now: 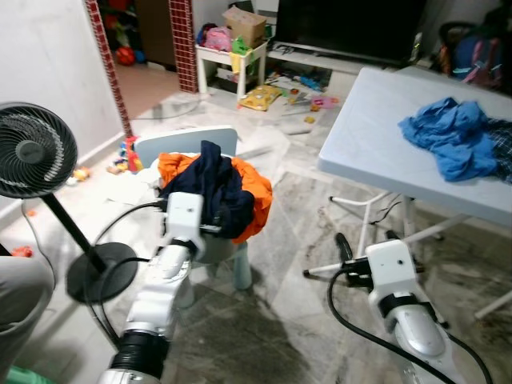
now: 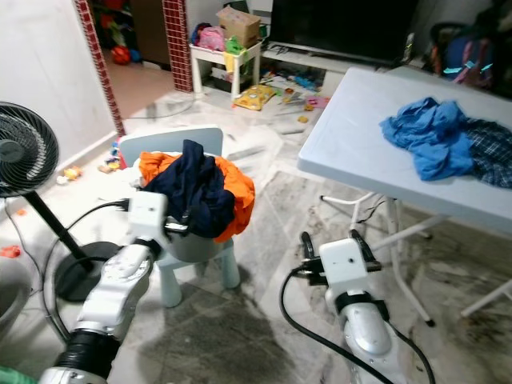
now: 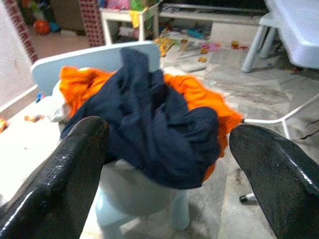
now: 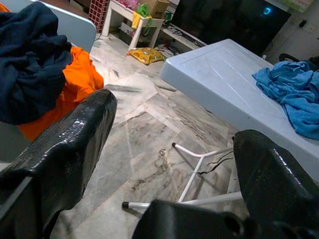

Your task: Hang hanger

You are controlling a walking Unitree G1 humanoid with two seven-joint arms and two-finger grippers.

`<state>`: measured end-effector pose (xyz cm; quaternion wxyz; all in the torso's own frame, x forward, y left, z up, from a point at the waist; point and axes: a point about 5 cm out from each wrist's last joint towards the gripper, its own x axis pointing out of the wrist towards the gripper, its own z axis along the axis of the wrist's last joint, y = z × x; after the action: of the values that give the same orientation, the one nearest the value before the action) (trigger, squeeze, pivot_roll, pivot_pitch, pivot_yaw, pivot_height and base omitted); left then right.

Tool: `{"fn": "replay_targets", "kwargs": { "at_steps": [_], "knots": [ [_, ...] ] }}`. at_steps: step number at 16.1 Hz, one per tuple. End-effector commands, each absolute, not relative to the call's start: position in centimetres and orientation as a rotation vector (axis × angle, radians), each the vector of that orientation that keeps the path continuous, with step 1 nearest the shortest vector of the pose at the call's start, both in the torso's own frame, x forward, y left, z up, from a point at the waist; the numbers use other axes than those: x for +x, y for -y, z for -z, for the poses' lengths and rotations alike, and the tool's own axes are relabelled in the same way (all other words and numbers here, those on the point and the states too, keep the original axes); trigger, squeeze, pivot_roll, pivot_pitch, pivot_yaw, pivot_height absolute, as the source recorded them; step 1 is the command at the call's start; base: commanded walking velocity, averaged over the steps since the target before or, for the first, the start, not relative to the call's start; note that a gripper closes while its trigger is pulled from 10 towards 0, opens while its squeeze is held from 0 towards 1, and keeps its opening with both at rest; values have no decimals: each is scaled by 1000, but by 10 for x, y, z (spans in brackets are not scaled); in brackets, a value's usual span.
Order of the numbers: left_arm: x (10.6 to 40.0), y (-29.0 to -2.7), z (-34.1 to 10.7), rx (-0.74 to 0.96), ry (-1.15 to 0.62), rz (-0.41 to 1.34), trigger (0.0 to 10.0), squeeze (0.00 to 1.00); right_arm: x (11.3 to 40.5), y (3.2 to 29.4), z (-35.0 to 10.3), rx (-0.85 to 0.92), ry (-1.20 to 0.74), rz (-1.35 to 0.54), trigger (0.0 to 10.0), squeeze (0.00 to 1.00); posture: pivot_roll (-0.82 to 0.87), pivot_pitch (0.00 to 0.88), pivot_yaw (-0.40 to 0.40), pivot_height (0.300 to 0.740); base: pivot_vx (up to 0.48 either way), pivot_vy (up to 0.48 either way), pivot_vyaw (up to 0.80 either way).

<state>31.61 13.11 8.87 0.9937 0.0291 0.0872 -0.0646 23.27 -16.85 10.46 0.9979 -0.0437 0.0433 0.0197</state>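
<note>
No hanger is anywhere I can make out from here; if one is about, it may be buried in the clothes, and that I cannot tell. What lies nearest is a dark navy garment [image 1: 214, 192] heaped over an orange garment [image 1: 254, 194] on a small pale blue chair [image 1: 186, 142], left of the middle of the room. A hanger would likely be light, stiff and a bit slick, best pinched at the neck below the hook or along a shoulder bar; the cloth is soft and would sag and slip. The left gripper [image 3: 164, 149] sits just short of the navy heap, fingers [image 3: 65, 174] spread wide, holding nothing. The right gripper [image 4: 169, 159] hangs lower over the marble floor [image 1: 280, 312], near the white folding table [image 1: 376, 144], also spread wide and empty. Blue clothes [image 1: 448, 136] lie on the far right of that table.
</note>
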Motion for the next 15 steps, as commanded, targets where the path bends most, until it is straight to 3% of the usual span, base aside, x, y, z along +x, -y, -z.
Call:
{"fn": "replay_targets", "kwargs": {
  "at_steps": [1, 4, 8, 15],
  "knots": [
    [317, -127, -94, 49, -160, 149, 10000, 0, 233, 169, -110, -84, -61, -37, 10000, 0, 47, 0, -73, 740, 0, 0, 0],
    [317, -124, -96, 27, -149, 176, 10000, 0, 233, 168, -111, -91, -57, -49, 10000, 0, 44, 0, -76, 740, 0, 0, 0],
    [319, -121, -94, 12, -169, 182, 10000, 0, 233, 166, -111, -102, -52, -60, 10000, 0, 41, 0, -73, 740, 256, 0, 0],
    [321, -115, -97, -12, -160, 201, 10000, 0, 233, 161, -112, -120, -46, -87, 10000, 0, 39, 0, -73, 740, 401, 0, 0]
  ]
}}
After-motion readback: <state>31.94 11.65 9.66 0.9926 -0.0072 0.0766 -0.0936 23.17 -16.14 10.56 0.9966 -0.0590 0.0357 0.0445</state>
